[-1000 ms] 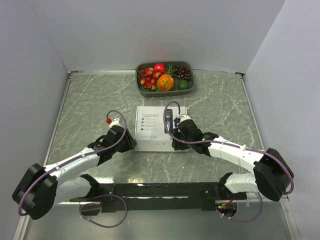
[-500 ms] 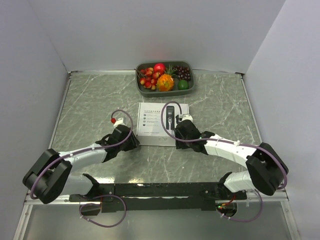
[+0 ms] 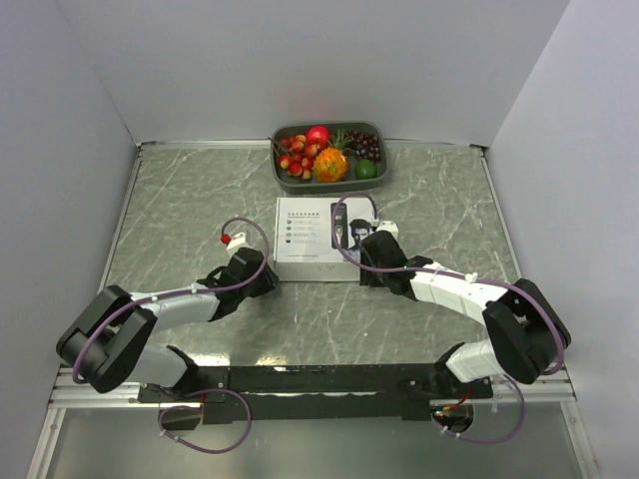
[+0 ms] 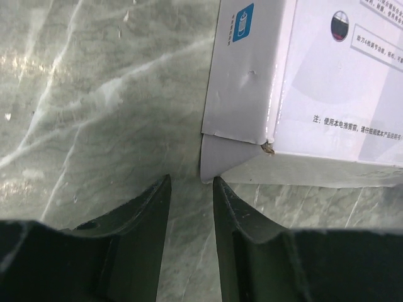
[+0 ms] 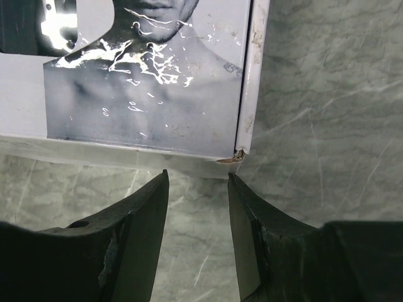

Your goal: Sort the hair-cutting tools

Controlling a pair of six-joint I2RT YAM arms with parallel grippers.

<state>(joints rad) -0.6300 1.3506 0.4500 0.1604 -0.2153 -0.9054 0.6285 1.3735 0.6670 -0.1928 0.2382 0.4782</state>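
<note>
Left gripper [image 4: 191, 184] slightly spread, empty, corner of white box [image 4: 252, 75] just ahead of tips; right gripper [image 5: 197, 179] likewise at opposite corner; box broadside to both; hair-cutting tools unseen, probably inside.

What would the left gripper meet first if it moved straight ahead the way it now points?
Most likely the white box. Its near corner lies just ahead of the left gripper, roughly in line with one fingertip, though the remaining depth is hard to judge.

Chinese print lines the white box [image 4: 327, 75] (too fine to read reliably).
</note>
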